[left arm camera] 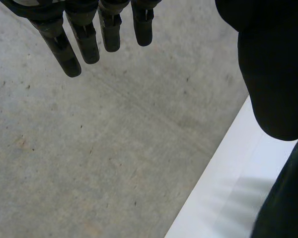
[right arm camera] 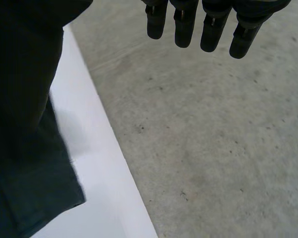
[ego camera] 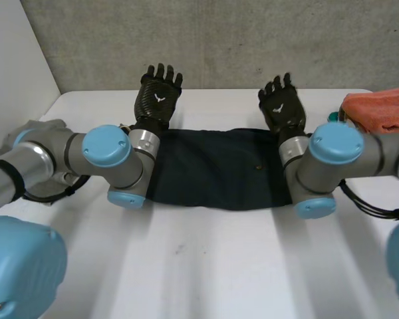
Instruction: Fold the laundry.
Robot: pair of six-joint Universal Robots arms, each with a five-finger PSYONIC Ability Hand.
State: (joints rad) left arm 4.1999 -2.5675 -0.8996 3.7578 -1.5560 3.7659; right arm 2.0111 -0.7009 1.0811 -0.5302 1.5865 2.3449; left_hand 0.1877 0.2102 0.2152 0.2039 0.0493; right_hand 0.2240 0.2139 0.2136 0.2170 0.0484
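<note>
While spread flat on the white surface (ego camera: 206,266), lies as a dark cloth (ego camera: 216,169) behind both palms, under the wrists. Left hand (ego camera: 157,100) and right hand (ego camera: 282,109) raised past its far edge, fingers straight, released, grasping nothing. Near right hand's outer side, orange cloth (ego camera: 382,109).

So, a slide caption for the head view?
Left robot hand and right robot hand open at the far edge of a dark cloth on the white table, orange cloth nearby.
</note>
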